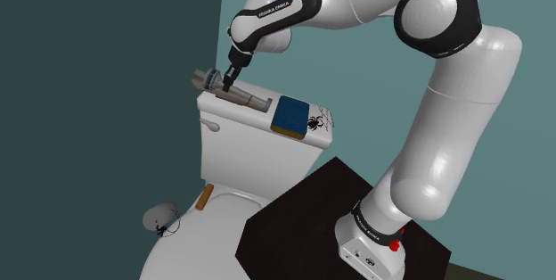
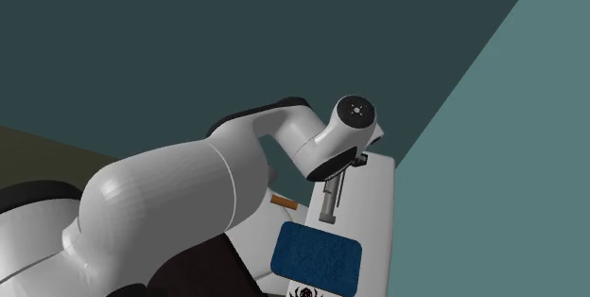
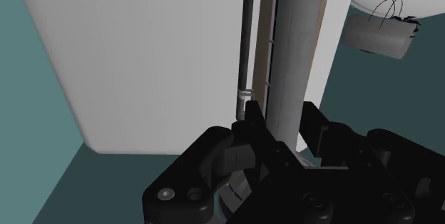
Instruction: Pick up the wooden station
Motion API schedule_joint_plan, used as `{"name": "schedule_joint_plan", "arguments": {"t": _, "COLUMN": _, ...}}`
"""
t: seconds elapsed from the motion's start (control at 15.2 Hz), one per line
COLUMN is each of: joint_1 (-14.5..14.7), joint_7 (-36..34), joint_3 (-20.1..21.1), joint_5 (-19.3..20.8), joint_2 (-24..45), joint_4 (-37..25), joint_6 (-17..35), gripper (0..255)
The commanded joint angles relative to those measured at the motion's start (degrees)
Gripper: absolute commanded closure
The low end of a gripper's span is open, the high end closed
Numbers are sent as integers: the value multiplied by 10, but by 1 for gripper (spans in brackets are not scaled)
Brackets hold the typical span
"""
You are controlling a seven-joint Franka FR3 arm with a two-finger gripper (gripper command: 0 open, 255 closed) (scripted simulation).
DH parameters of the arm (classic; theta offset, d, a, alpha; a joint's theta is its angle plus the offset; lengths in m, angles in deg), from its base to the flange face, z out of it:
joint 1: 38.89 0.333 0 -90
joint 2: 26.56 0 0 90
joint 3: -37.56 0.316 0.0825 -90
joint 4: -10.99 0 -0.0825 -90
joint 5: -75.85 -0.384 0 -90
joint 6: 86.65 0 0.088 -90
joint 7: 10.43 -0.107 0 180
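The wooden station (image 1: 233, 93) is a long grey-brown bar lying along the top of a white toilet tank (image 1: 249, 140), near the wall. My black gripper (image 1: 227, 80) comes down onto it close to its end at the shoulder view's left. In the wrist view the station (image 3: 292, 44) runs straight away between the fingers, and the gripper (image 3: 284, 115) is shut on it, one finger pressed against each long side. The second exterior view shows the station (image 2: 328, 202) under the white hand, lying on the tank lid (image 2: 378, 210).
A blue pad (image 1: 291, 114) (image 2: 317, 257) lies on the lid beside the station, with a black spider mark (image 1: 314, 124) next to it. Below are the toilet seat (image 1: 196, 242), a small orange stick (image 1: 204, 199) and a pale round object (image 1: 160, 218). The teal walls are close behind.
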Motion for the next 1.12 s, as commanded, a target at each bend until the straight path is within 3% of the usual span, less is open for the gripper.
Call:
{"name": "schedule_joint_plan", "arguments": {"t": 0.0, "joint_1": 0, "joint_7": -2, "joint_3": -1, "joint_5": 1, "joint_2": -1, "joint_4": -5, "joint_6": -7, "gripper": 255}}
{"name": "schedule_joint_plan", "arguments": {"t": 1.06, "joint_1": 1, "joint_7": -21, "joint_3": -6, "joint_5": 18, "joint_2": -48, "joint_4": -54, "joint_6": -103, "gripper": 255}}
